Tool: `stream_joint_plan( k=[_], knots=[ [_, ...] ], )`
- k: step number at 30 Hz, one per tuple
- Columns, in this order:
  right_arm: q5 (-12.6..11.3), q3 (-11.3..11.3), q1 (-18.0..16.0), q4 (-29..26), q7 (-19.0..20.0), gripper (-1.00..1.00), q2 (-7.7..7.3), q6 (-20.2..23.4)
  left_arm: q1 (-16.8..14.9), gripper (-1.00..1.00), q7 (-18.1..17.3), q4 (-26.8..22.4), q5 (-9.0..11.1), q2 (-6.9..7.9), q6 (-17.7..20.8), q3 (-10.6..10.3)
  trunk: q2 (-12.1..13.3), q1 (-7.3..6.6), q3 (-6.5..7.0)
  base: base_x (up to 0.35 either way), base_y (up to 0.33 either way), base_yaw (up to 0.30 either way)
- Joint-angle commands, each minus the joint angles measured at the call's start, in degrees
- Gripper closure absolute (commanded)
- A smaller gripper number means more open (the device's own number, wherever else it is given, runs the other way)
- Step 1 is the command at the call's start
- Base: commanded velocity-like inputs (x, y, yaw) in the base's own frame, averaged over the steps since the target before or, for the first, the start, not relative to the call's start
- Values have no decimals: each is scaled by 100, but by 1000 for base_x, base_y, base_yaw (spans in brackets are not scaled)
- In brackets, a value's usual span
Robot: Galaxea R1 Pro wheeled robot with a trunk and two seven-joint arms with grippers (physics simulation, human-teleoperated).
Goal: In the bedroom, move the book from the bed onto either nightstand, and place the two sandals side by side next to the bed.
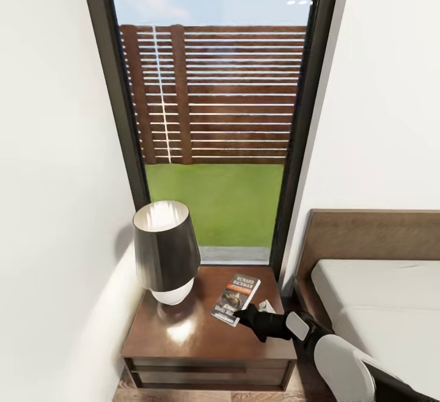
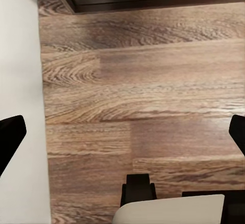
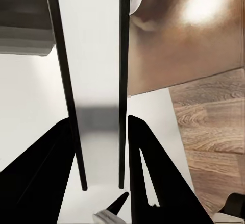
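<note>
The book is held above the nightstand, just beside the lamp and well clear of the bed. The right pincer touches the book's near edge; in its wrist view the black fingers sit on either side of a thin upright slab, likely the book, so it seems clamped on it. The left pincer hangs open over bare floor. Judged from this, the book step is nearly done; setting it down and both sandals remain.
</note>
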Motion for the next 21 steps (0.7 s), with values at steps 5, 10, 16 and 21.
stream_joint_plan(
  k=[5,10,16,21],
  knots=[
    [-186,9,-50,-13,-264,100,1,152,-3,-100,24,-4,48,2,-16,-65,-3,0,-6,0,0,0],
    [-295,11,-89,-14,-363,100,1,182,-6,-100,22,-11,51,2,-16,-72,-123,65,-60,0,0,0],
    [-358,9,-115,-14,-488,100,1,198,-31,-100,14,-114,54,10,6,-76,-364,197,-167,0,0,0],
    [-373,9,-121,-14,-558,100,1,202,-78,-100,15,-186,59,17,114,-77,-364,197,-167,0,0,0]
  ],
)
